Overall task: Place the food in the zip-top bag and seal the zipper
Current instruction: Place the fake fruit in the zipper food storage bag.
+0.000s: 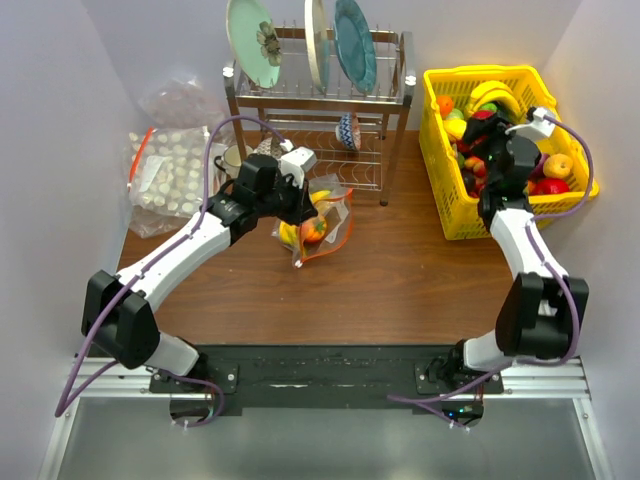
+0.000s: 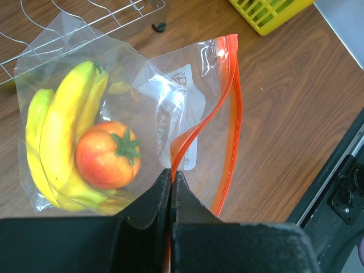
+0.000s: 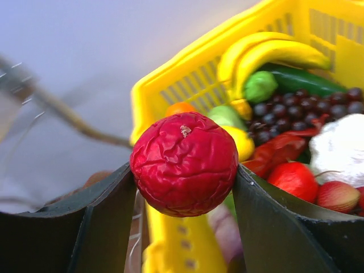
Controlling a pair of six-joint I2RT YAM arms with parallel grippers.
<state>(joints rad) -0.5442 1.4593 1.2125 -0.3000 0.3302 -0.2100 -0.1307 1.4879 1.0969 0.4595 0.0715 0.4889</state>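
The clear zip-top bag (image 2: 165, 102) lies on the wooden table, its mouth parted. Inside it are a yellow banana bunch (image 2: 57, 136) and an orange fruit with a green stem (image 2: 108, 154). My left gripper (image 2: 171, 177) is shut on the near strand of the red-orange zipper (image 2: 193, 131); the far strand curves away to the right. From above, this gripper (image 1: 300, 205) sits at the bag (image 1: 330, 222). My right gripper (image 3: 183, 170) is shut on a wrinkled red round fruit (image 3: 183, 164), held at the left side of the yellow basket (image 3: 170, 85).
The yellow basket (image 1: 445, 200) at the right holds bananas (image 3: 267, 54), dark grapes and other toy fruit. A wire dish rack (image 1: 320, 100) with plates stands at the back. A larger clear bag of pale lumps (image 1: 170, 175) lies at the left.
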